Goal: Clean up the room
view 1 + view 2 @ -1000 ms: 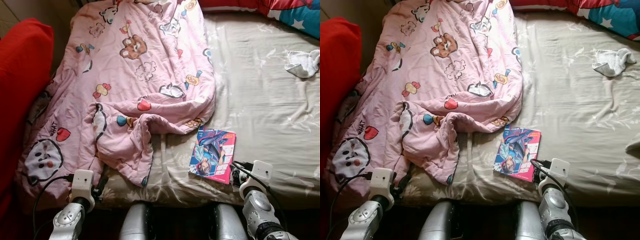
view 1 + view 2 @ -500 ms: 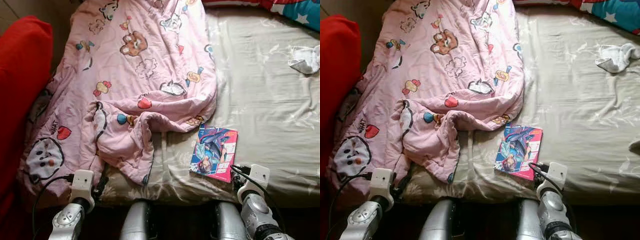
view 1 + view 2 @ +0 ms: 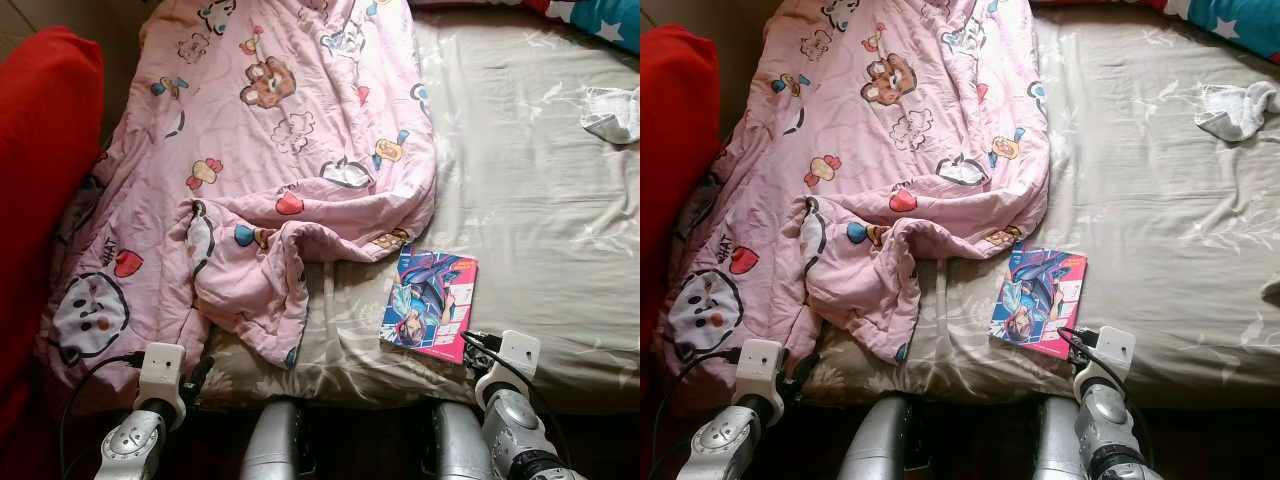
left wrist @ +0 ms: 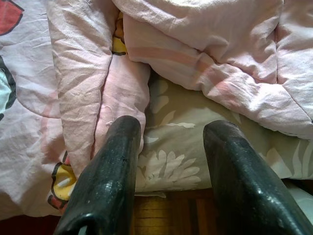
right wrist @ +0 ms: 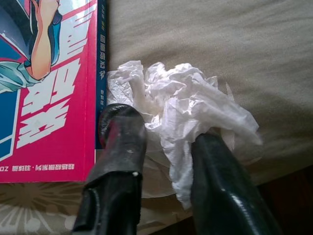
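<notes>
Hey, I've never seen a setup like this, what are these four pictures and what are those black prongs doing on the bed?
This is a humanoid robot tidying a bedroom. Two pictures come from cameras in its head, looking down at a bed; its silver arms show at the bottom. The other two come from cameras on its wrists, looking along each gripper's two black fingers. On the bed lie a pink cartoon blanket, a comic book and a white cloth. The right gripper has its fingers around a crumpled white tissue beside the book. The left gripper is open and empty at the blanket's edge.
</notes>
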Robot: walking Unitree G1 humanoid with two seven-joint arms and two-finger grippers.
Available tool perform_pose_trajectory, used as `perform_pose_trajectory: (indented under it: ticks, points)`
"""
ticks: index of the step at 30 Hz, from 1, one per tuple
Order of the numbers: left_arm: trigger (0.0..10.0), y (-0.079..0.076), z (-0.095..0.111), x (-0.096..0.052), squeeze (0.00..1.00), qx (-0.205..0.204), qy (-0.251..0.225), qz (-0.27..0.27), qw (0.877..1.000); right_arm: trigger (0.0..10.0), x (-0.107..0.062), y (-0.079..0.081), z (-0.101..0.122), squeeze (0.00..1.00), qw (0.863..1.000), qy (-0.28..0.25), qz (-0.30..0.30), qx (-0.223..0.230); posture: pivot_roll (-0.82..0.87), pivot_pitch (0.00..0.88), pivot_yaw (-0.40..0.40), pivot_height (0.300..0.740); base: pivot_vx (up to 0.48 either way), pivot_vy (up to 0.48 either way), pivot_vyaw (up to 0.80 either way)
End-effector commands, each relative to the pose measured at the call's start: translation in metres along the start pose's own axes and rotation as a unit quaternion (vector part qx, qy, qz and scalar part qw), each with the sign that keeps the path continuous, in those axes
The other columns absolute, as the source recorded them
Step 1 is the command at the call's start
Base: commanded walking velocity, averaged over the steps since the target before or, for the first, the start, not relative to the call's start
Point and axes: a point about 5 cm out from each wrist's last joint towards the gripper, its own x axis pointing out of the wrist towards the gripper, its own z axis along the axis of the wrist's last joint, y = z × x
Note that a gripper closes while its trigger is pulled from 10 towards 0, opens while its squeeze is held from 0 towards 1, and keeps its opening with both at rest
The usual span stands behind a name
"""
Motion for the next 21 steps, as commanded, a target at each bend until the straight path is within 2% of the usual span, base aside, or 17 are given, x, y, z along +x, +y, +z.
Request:
perform_pose_trajectory:
  ticks: [1,16,21]
  points:
    - [10.0,0.01,-0.013,-0.008,0.0,0.01,0.033,0.013,0.999,0.0,-0.004,0.002,-0.016,0.0,1.0,0.027,0.0,0.0,0.12,0.316,0.188,0.642,0.0,0.0,0.0]
    - [10.0,0.003,-0.021,-0.001,0.0,0.0,0.052,0.025,0.998,0.0,-0.004,-0.004,-0.013,0.0,1.0,0.023,-0.004,-0.004,0.09,0.257,0.15,0.642,0.0,0.0,0.0]
    - [10.0,-0.002,-0.027,0.003,0.0,-0.014,0.068,0.039,0.997,0.0,-0.005,-0.009,-0.015,0.0,1.0,0.011,-0.009,-0.015,0.06,0.17,0.11,0.642,0.0,0.0,0.0]
